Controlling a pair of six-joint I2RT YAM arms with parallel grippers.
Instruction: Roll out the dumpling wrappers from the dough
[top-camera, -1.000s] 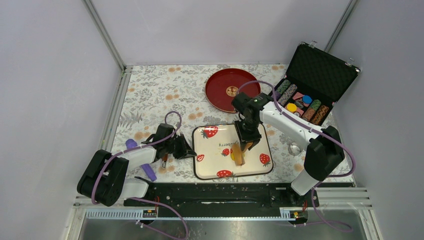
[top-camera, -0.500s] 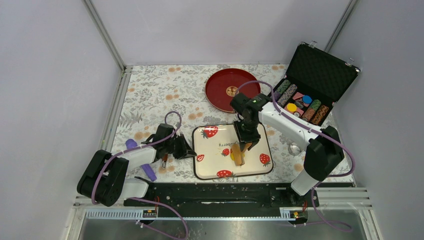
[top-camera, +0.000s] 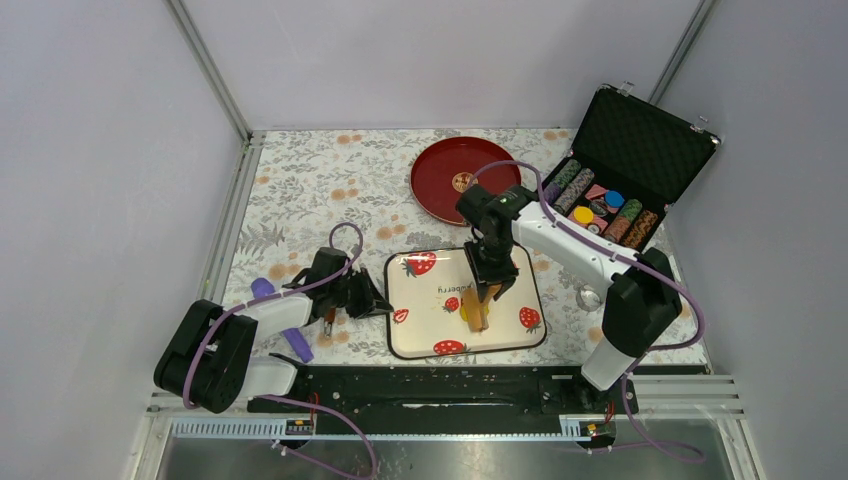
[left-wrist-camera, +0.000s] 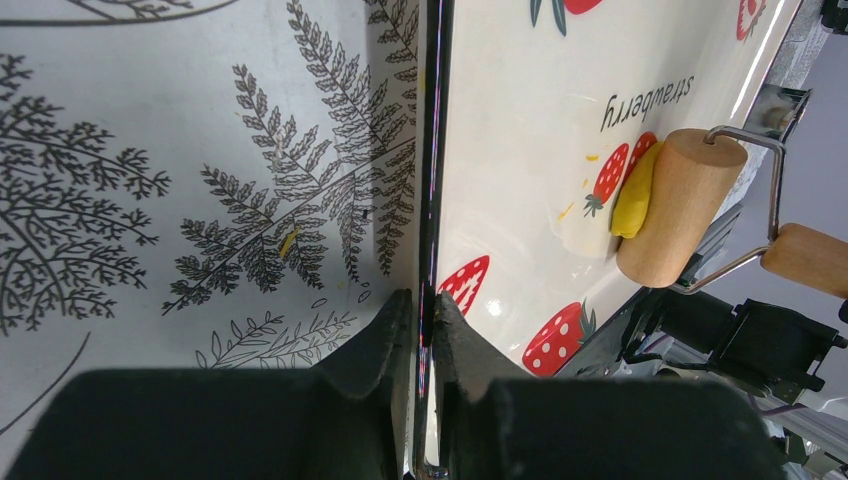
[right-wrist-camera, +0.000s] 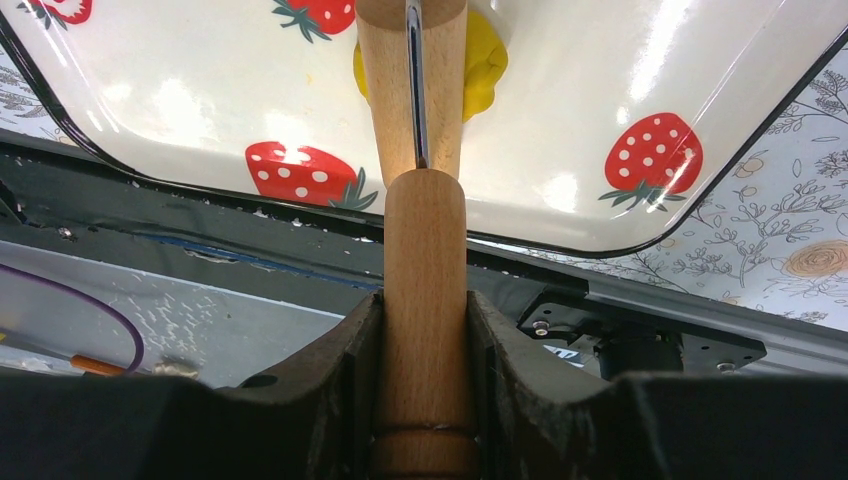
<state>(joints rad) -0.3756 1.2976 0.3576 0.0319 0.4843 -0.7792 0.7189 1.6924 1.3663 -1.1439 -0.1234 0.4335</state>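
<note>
The dough (right-wrist-camera: 483, 62) is a bright yellow lump on the strawberry tray (top-camera: 425, 335), lying under and beside the wooden roller's barrel (right-wrist-camera: 412, 70). In the left wrist view the dough (left-wrist-camera: 636, 192) sits against the barrel (left-wrist-camera: 682, 205). My right gripper (right-wrist-camera: 425, 305) is shut on the roller's wooden handle, above the tray's middle (top-camera: 491, 288). My left gripper (left-wrist-camera: 423, 305) is shut on the tray's thin left rim (left-wrist-camera: 432, 180), and in the top view it (top-camera: 383, 306) sits at the tray's left edge. The dumpling wrappers are out of view.
A red round plate (top-camera: 458, 178) lies behind the tray. An open black case of poker chips (top-camera: 612, 190) stands at the back right. A metal ring (top-camera: 588, 297) lies right of the tray. Purple pieces (top-camera: 296, 343) lie by the left arm.
My right wrist has shifted slightly left over the tray while the roller stays on the dough. The left arm has not moved.
</note>
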